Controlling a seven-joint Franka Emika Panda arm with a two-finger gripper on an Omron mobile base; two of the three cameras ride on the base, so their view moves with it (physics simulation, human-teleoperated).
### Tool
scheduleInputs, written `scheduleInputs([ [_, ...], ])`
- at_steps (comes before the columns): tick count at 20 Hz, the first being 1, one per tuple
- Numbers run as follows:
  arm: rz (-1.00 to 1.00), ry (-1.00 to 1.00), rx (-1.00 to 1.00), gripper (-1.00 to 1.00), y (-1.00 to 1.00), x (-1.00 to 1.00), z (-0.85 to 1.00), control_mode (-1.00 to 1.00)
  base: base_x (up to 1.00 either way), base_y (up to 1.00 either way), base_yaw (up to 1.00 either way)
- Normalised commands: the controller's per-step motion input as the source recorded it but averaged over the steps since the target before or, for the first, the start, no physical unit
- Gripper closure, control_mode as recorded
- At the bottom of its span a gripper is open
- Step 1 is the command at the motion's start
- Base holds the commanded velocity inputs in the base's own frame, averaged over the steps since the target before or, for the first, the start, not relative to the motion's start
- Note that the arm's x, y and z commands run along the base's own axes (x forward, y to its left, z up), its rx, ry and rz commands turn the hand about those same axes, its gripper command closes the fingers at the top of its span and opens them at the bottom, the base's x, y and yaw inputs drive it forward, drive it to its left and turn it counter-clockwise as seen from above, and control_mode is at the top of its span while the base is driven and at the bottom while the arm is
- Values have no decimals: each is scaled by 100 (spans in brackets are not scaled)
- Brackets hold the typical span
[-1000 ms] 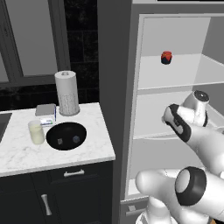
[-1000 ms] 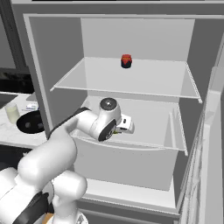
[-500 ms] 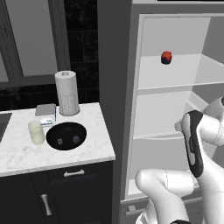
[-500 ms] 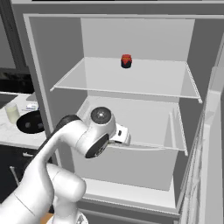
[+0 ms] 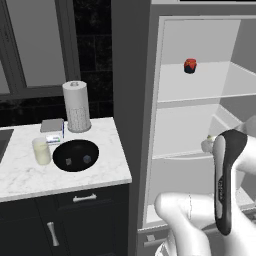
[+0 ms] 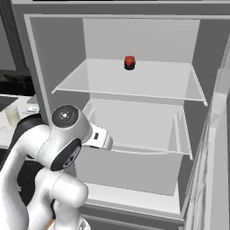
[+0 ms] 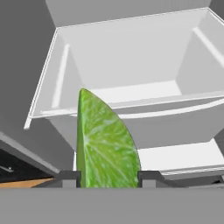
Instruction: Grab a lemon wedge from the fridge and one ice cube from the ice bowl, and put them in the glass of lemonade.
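Between the jaws I see the lemon wedge, clamped on both flanks by the two dark finger tips, so I am gripping it. It stands upright with its pointed end away from the jaws, a bright green-yellow slice with pale streaks fanning through wet-looking pulp and one curved edge of rind.

Beyond the jaws sits the fridge, open, its pale drawer a smooth white box with sharp corners and a thin raised rim. From the right base view I see the same fridge with a clear flat shelf above the drawer, and a small red-and-dark round item on that shelf, well above the jaws. The wedge hangs in front of the drawer, outside it.

Far off to the side of the jaws, on the marbled white tabletop, I find the ice bowl, glossy black and shallow, with small cubes inside. Just beside it stands the glass of lemonade, a clear tumbler of pale yellow. Behind them rises a dimpled paper towel roll.
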Motion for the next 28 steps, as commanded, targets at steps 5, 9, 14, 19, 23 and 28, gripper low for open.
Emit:
scheduleInputs([
  [5,-3,0,0,100,63,-68,33,-100,0,0,0],
  [9,-5,1,0,100,35,-69,49,-100,0,0,0],
  [14,0,1,0,100,7,-17,40,-100,0,0,0],
  [19,0,0,0,100,0,0,0,-100,0,0,0],
  [23,0,0,0,100,0,-4,0,-100,0,0,0],
  [28,0,1,0,100,0,-9,-2,100,-71,15,1],
])
